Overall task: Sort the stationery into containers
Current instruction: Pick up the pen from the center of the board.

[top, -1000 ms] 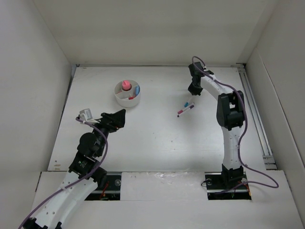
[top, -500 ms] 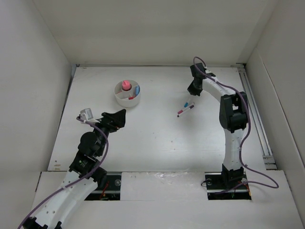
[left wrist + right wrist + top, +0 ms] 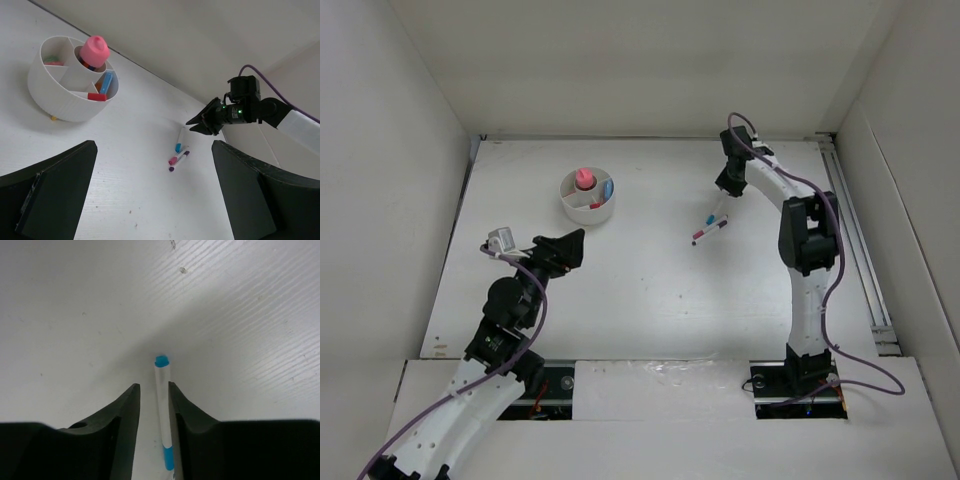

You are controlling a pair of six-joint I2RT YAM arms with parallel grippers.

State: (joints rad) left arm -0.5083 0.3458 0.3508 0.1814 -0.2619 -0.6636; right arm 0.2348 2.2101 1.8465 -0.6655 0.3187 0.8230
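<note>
In the top view the right gripper point(image 3: 722, 193) is hanging in the upper right part of the table point(image 3: 640, 300), with its tips pointing down at a thin white pen with blue ends point(image 3: 162, 410). In the right wrist view its fingers point(image 3: 125, 430) are standing a little apart, one on each side of this pen. A gap is showing on the left side, so they are not pinching it, and the pen is lying flat on the table. Just below and left of it, what look like two more pens point(image 3: 179, 159) are lying close together, one with a pink cap and one with a purple tip. The white cup point(image 3: 60, 100) is sitting in the upper left of the table, well apart from the pens. A pink-topped cylinder point(image 3: 94, 50) is standing upright in its middle compartment. A blue piece point(image 3: 105, 82) and a red piece point(image 3: 96, 96) are lying in the compartment on the right, and a small pink-and-green thing point(image 3: 52, 62) is lying in the left one. The left gripper point(image 3: 565, 247) is hovering at the left below the cup, with its fingers spread wide and holding nothing.
</note>
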